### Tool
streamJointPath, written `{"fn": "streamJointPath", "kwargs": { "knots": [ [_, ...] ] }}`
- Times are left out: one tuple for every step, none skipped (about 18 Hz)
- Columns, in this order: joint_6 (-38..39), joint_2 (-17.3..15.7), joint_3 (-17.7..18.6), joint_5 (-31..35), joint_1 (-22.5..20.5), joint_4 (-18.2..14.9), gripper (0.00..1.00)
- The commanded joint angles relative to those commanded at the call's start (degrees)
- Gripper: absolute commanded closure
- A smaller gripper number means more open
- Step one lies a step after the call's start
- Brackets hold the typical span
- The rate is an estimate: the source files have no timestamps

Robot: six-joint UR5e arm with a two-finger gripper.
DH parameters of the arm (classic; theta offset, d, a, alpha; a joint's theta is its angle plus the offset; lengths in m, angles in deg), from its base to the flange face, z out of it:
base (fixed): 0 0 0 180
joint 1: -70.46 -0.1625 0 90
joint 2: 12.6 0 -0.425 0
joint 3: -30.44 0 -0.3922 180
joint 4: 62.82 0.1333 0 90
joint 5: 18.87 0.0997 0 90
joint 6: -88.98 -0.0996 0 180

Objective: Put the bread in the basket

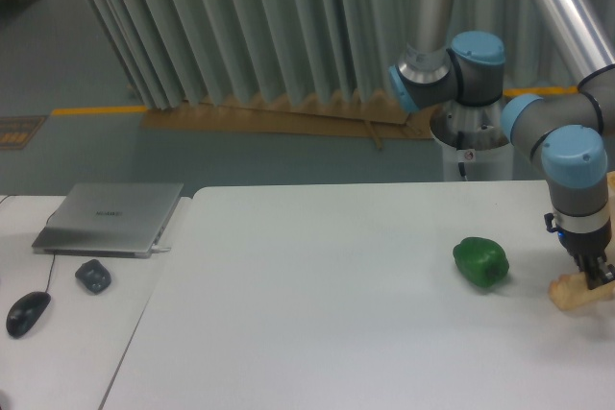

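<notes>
The bread (573, 294), a small golden-tan chunk, lies at the table's far right edge of the view, low against the tabletop. My gripper (599, 276) points down onto its right end, and the dark fingers look closed on it. The frame edge cuts off part of the fingers and the bread. Behind the arm, a tan sliver (610, 187) shows at the right border. I cannot tell whether it is the basket.
A glossy green pepper (481, 261) sits on the white table (317, 314), just left of the bread. On the lower desk at the left are a closed laptop (110, 218), a dark lump (93, 276) and a mouse (27, 313). The arm's base stands behind the table.
</notes>
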Motion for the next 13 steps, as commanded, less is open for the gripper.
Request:
{"fn": "streamJointPath", "kwargs": {
  "knots": [
    [0.35, -0.61, -0.44, -1.14, 0.00, -0.26, 0.96],
    [1.22, -1.40, -0.62, -2.80, 0.00, -0.52, 0.96],
    [2.19, -2.28, -0.62, -4.38, -0.26, -0.61, 0.96],
    [2.37, -2.90, -0.71, -5.44, -0.61, -0.70, 0.96],
    [2.38, -3.34, -0.71, -5.89, -0.88, -0.79, 0.96],
    [2.46, -3.69, -0.71, -5.89, -1.23, -0.88, 0.96],
    [2.20, -4.30, -0.71, -5.98, -1.93, -1.49, 0.96],
    [1.76, -5.00, -0.71, -5.98, -2.72, -1.93, 0.96],
    [1.33, -5.45, -0.71, -5.98, -3.59, -2.02, 0.96],
    [0.28, -5.97, -0.71, -5.98, -4.56, -2.02, 0.96],
    [-1.65, -6.50, -0.71, -5.98, -5.61, -2.02, 0.96],
    [-4.10, -7.03, -0.71, -5.98, -6.84, -2.02, 0.96],
    [-6.65, -7.47, -0.97, -5.98, -8.07, -2.11, 0.96]
  ]
}}
